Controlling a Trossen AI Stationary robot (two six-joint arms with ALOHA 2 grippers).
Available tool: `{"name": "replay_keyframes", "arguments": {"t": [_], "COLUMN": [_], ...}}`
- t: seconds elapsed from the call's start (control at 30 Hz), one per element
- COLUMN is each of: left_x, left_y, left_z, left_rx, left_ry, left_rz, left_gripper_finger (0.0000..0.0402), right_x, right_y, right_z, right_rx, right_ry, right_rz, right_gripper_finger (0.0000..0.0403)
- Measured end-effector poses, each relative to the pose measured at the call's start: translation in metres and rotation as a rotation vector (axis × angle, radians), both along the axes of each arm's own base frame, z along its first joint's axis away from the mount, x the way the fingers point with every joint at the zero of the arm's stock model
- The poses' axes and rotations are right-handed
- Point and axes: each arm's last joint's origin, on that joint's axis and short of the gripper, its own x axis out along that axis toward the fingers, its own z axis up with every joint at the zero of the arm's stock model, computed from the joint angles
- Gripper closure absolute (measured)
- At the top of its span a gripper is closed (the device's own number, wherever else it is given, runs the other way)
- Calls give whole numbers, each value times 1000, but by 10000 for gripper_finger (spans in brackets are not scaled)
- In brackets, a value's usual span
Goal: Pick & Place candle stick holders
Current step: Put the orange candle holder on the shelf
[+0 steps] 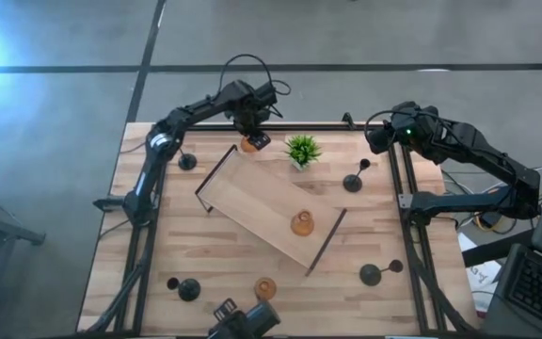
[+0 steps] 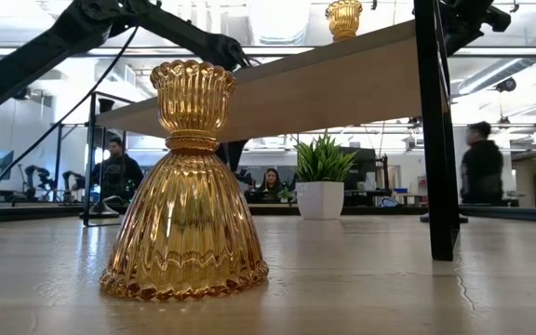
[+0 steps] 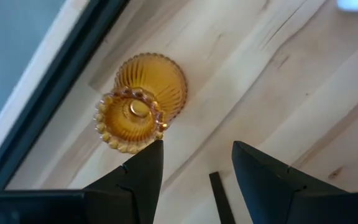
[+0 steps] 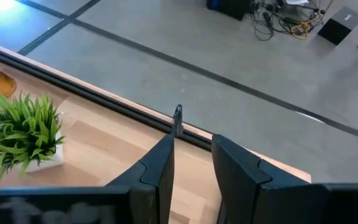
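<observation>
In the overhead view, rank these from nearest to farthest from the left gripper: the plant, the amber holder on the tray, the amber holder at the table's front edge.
From the left gripper:
1. Plant, just beside it at the back.
2. Amber holder on the tray, mid-table.
3. Amber holder at the front edge.

Seven candle stick holders in total. Three amber ribbed glass, bell-shaped, upright: amber holder at the far edge, just beside the tray's far corner, scalloped cup rim up; amber holder on the tray, near its right end; amber holder at the near edge, standing on the table. Four black, round base with thin stem: black holder far left; black holder far right; black holder near right; black holder near left. All four appear upright, stems pointing up.
</observation>
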Motion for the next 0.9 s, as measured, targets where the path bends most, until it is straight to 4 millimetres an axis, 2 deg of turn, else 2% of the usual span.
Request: {"name": "replay_keyframes", "arguments": {"t": [0.17,0.5,0.9], "left_x": [0,2,1], "left_y": [1,5,4], "left_z": [11,8,-21], "left_rx": [47,110,84], "left_ry": [-15,5,56], "left_rz": [-31,-92,-131], "left_gripper_finger": [206,206,207], "right_x": [0,0,0], "right_y": [0,0,0], "right_z": [0,0,0], "right_rx": [0,-1,-11], "right_ry": [0,1,31], "right_rz": [0,-1,20], "right_gripper_finger": [309,309,302]}}
